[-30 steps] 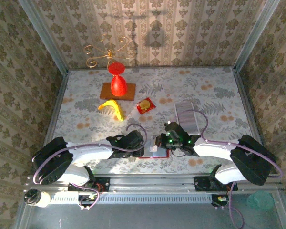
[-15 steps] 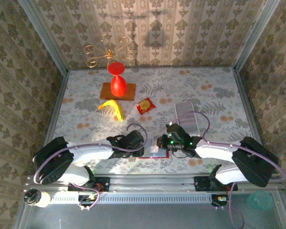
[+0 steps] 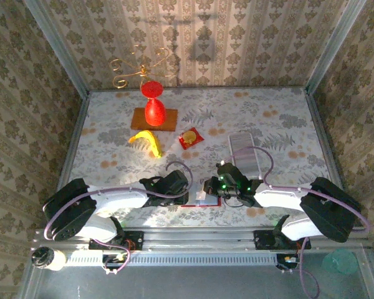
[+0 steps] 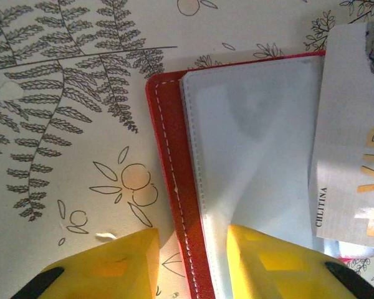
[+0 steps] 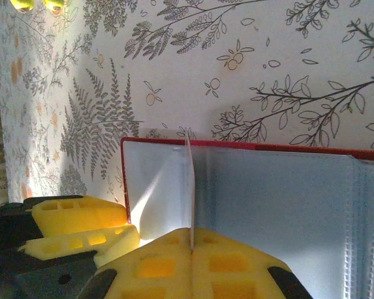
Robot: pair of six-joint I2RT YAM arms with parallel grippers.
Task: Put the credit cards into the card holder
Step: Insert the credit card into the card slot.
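- Credit card (image 5: pixel 190 180) stood on edge in the right gripper (image 5: pixel 192 240), whose yellow pads were pinched tight on it. Its free edge was down against the clear sleeves of the card holder (image 5: pixel 274 205).
- That holder lay open and flat straight under the claw, at the table's near edge between the two arms.
- The left gripper (image 4: pixel 187 274) was parted narrowly, one finger over the cloth and one over the sleeve, astride the holder's red stitched edge. I could not tell whether it pressed down.
- The card's long side ran roughly parallel with that stitched edge, across the holder's long axis. The right arm carried it, so the coming move probably depended on finding a pocket mouth, which I could not make out.
- Farther off, a grey tray lay beyond the right arm, well apart from the holder.
- The table (image 3: pixel 280 118) wore a pale floral cloth. Toward the back sat a red sachet (image 3: pixel 189 137), a banana (image 3: pixel 146 142), a red vase (image 3: pixel 153 109) on a brown board (image 3: pixel 168 121), and a gold candelabra (image 3: pixel 140 67).
- Patterned wallpaper (image 3: pixel 237 37) closed in three sides.
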